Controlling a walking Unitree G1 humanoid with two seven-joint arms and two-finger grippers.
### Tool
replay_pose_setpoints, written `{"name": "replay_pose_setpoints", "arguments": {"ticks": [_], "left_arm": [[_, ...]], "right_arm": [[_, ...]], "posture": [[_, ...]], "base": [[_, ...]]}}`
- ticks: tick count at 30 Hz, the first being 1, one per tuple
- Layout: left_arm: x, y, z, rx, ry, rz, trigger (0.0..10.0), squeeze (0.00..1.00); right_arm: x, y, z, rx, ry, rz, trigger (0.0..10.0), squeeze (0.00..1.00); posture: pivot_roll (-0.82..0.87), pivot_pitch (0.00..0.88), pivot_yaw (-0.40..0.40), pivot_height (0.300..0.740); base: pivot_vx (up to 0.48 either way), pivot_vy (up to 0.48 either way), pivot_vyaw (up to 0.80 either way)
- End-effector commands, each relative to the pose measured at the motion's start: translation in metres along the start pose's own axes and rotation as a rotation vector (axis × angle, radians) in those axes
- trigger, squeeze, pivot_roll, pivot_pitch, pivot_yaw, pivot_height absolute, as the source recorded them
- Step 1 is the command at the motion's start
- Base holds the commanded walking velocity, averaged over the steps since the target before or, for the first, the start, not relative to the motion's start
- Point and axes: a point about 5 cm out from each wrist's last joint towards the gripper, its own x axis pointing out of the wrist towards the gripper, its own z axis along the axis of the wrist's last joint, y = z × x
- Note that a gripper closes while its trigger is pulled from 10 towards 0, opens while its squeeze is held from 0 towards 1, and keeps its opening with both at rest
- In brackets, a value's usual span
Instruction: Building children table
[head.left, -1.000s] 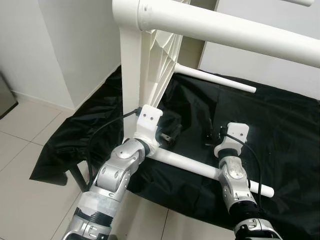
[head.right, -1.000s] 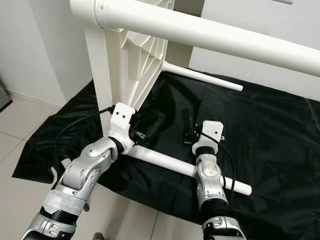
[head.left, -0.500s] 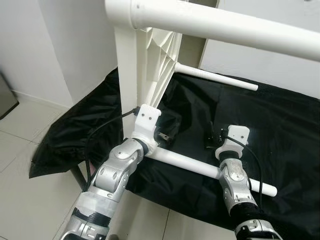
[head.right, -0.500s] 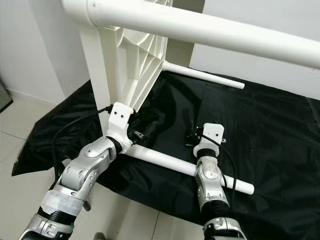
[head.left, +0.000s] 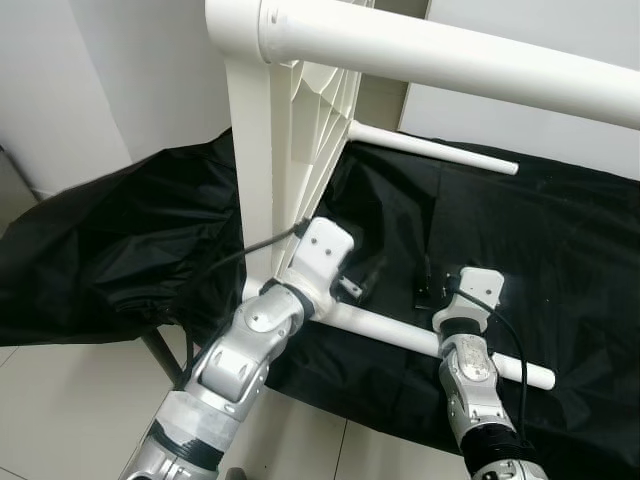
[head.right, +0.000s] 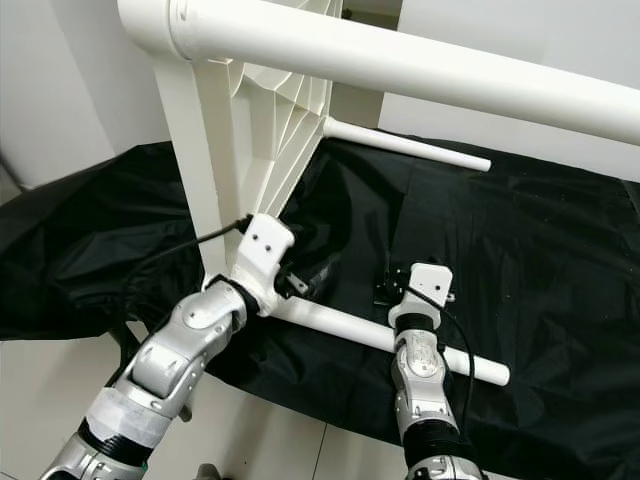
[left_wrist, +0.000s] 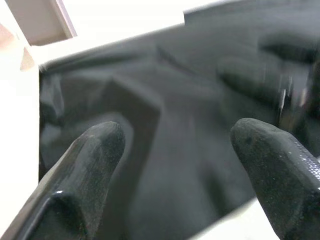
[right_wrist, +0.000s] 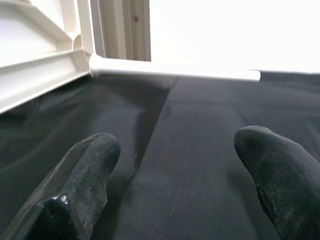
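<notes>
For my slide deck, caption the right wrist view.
Open right gripper hovers over black cloth, facing a white plastic table leg.

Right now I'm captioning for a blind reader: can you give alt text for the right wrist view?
The right gripper is open, its two black fingers spread above a black cloth. Beyond them a white table leg juts sideways from the ribbed white tabletop, which stands on edge on the cloth.

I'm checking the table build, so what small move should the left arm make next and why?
Probably ease the left gripper down onto the near white leg and close. Its fingers are spread with nothing between them, over the black cloth, and the tabletop stands on edge.
</notes>
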Motion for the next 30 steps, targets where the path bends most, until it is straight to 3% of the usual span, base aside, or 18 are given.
{"name": "replay_pose_setpoints", "arguments": {"ticks": [1,3,8,17,18,30], "left_arm": [[0.000,-0.003,-0.007,0.041,0.026,-0.040,10.0,0.00],[0.001,0.007,-0.011,0.116,0.037,0.079,10.0,0.00],[0.000,0.016,-0.011,0.136,0.031,0.149,10.0,0.00],[-0.004,0.032,-0.003,0.095,-0.007,0.218,10.0,0.00],[-0.005,0.038,0.004,0.063,-0.051,0.250,10.0,0.00],[-0.003,0.032,0.011,0.068,-0.130,0.235,10.0,0.00]], "right_arm": [[-0.001,-0.003,0.003,-0.006,-0.022,-0.012,10.0,0.00],[-0.004,-0.007,0.008,-0.034,-0.056,-0.045,10.0,0.00],[-0.010,-0.006,0.017,-0.053,-0.094,-0.050,10.0,0.00],[-0.021,-0.007,0.034,-0.080,-0.142,-0.037,10.0,0.00],[-0.028,-0.010,0.040,-0.101,-0.145,-0.029,10.0,0.00],[-0.034,-0.013,0.041,-0.136,-0.102,-0.025,10.0,0.00]], "posture": [[-0.01,0.034,0.022,0.740],[-0.01,0.029,0.017,0.740],[-0.02,0.024,0.014,0.740],[-0.03,0.020,0.011,0.740],[-0.05,0.009,0.010,0.740],[-0.06,0.000,0.006,0.740]], "base": [[0.000,0.000,0.00],[0.000,0.000,0.00],[0.000,0.000,0.00],[0.000,0.000,0.00],[0.000,0.000,-0.78],[0.000,0.000,-0.77]]}}
